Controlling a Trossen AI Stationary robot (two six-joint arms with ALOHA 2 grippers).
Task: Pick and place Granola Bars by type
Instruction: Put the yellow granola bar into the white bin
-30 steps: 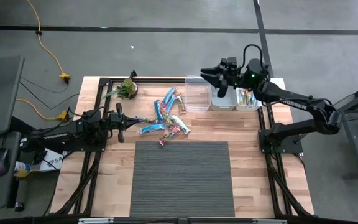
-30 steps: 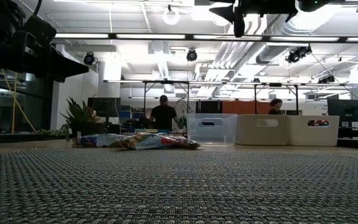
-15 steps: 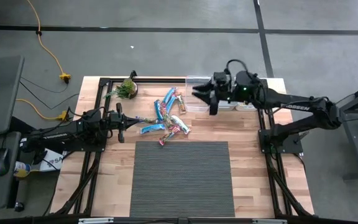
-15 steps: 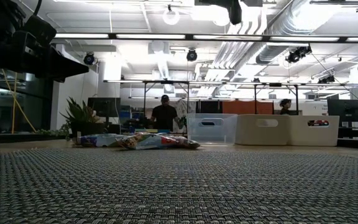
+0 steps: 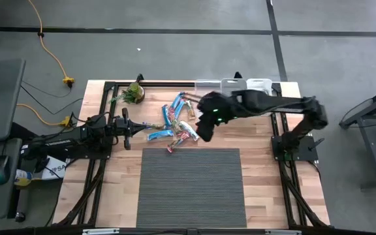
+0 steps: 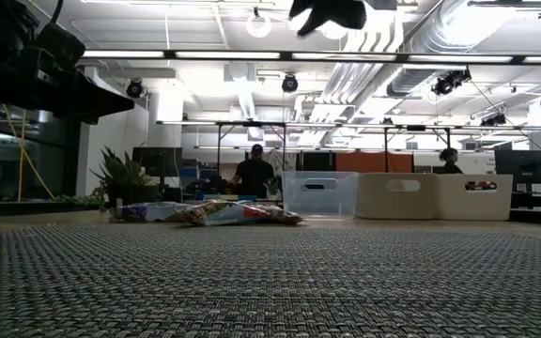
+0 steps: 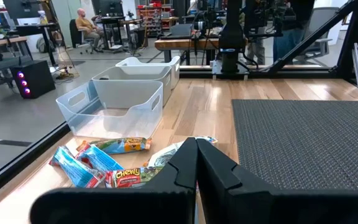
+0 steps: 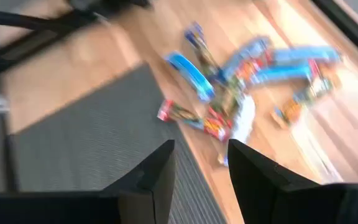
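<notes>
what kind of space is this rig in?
Likely an open robotics lab or workshop: exposed ceiling ducts, rows of workbenches with a person working behind, concrete floor with a yellow cable.

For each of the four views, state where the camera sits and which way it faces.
High view: overhead, straight down; both arms, right gripper above the granola bars.
Low view: at mat height, looking toward the bins; one arm shows at the top edge.
Left wrist view: past the shut left gripper at bars and bins.
Right wrist view: down past open fingers onto the bars.
All four share the bar pile.
</notes>
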